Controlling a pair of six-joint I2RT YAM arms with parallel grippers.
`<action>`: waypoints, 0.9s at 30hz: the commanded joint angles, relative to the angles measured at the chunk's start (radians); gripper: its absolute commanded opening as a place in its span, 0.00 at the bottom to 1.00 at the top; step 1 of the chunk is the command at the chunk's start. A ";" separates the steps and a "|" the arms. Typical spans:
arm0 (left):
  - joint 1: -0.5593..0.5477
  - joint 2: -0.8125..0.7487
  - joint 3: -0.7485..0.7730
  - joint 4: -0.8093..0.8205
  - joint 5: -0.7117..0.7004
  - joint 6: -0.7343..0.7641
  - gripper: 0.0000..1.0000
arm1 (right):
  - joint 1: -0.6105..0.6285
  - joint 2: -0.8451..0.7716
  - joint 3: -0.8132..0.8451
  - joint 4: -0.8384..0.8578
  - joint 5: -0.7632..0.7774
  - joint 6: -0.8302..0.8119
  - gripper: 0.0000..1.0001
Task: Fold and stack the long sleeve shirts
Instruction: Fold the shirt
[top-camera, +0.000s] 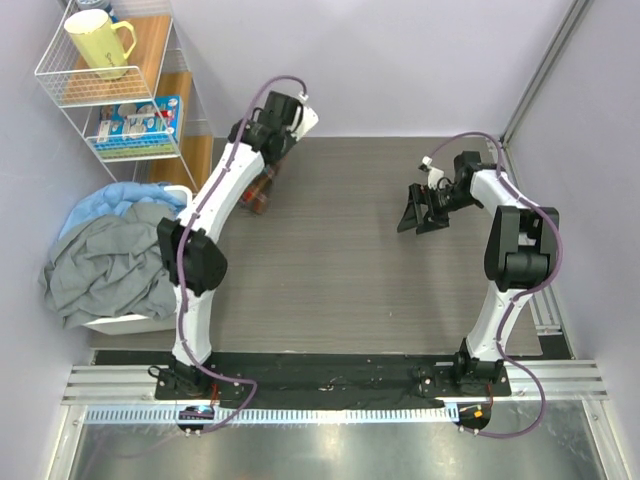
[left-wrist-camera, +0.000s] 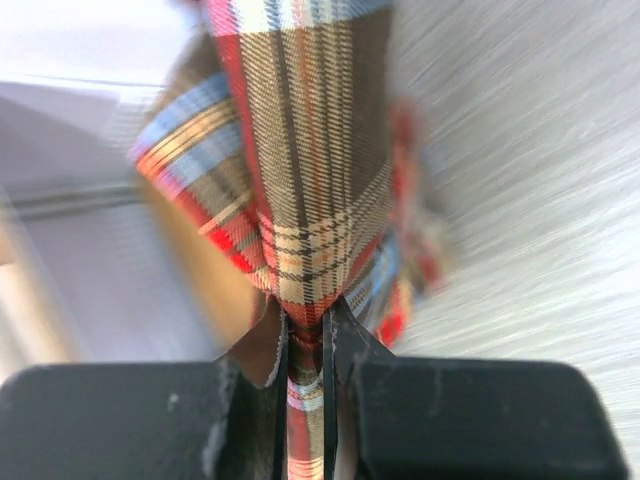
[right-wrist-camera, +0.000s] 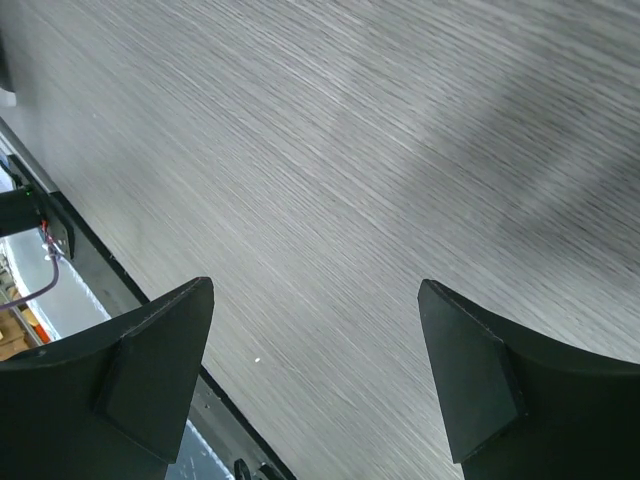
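Currently: red, brown and yellow plaid flannel shirt (left-wrist-camera: 300, 180), gathered in a bunch at 11 o'clock hanging from the left gripper above the grey wood-grain table (top-camera: 340, 290). Left gripper (left-wrist-camera: 305, 335): jaws narrow, pinching a fold of the shirt. Right gripper (right-wrist-camera: 315, 290): jaws wide, holding nothing, over the tabletop toward 2 o'clock.

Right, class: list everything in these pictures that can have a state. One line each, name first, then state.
left gripper: shut on the plaid shirt
plaid shirt: bunched up, unfolded, pinched at one fold
right gripper: open, empty, above the bare table
white basket: heaped full with grey cloth and blue cloth
yellow mug: standing upright
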 joint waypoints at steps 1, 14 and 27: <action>-0.145 -0.152 -0.245 0.220 -0.202 0.301 0.00 | -0.004 -0.062 -0.017 0.035 -0.042 0.036 0.89; -0.503 0.070 -0.465 0.059 0.049 -0.156 0.00 | -0.062 -0.081 -0.118 0.055 -0.044 0.087 0.89; -0.424 -0.175 -0.392 0.022 0.705 -0.242 0.70 | -0.088 -0.181 -0.266 0.122 -0.079 0.212 0.89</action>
